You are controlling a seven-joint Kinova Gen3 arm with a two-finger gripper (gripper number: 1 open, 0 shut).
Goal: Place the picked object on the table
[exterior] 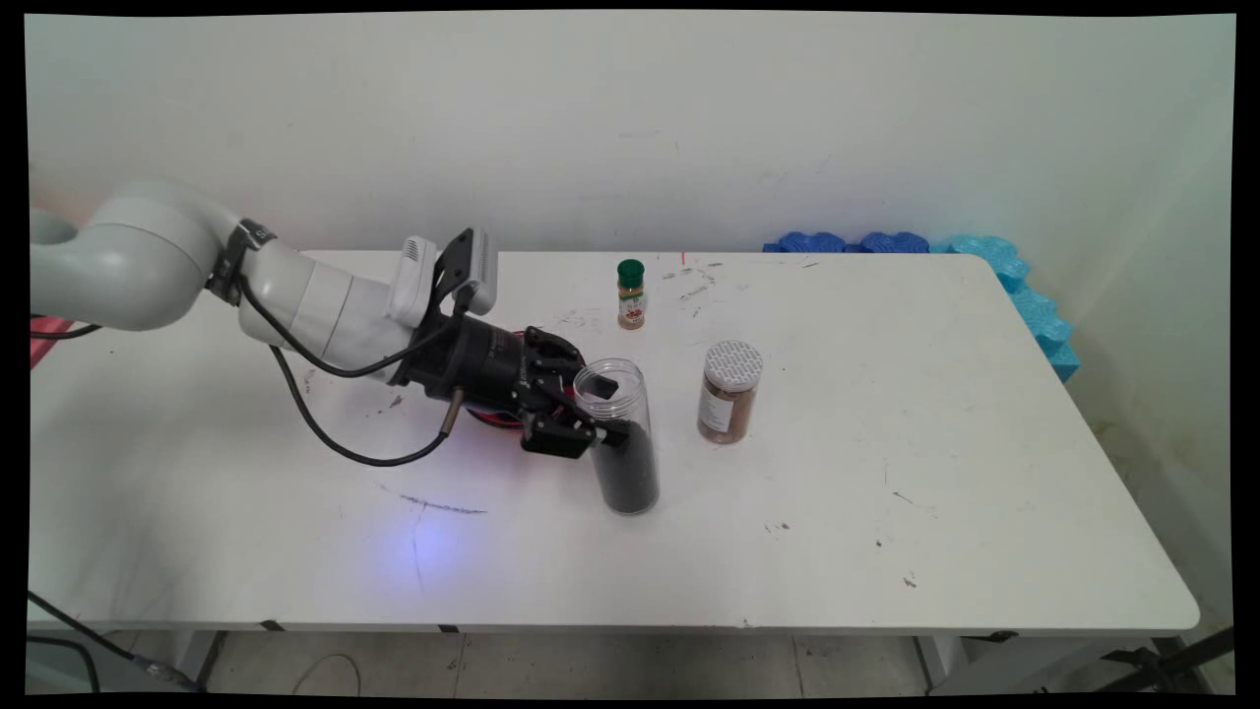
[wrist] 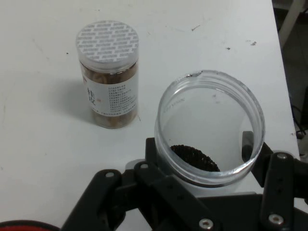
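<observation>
While gripped, open jar (exterior: pixel 620 433) beside sealed jar (exterior: pixel 729 392)

clear jar (exterior: pixel 620 433) of black grains, green-capped bottle (exterior: pixel 631 293), blue foam (exterior: pixel 1024 286)

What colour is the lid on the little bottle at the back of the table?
Dark green. The small spice bottle and its lid show only in the main view.

My pincer (wrist: pixel 207 163) is closed around an open clear jar (wrist: pixel 209 130) with dark grains at its bottom. Beside it on the white desk (wrist: pixel 38 144) stands a sealed jar of brown spice (wrist: pixel 109 74).
</observation>
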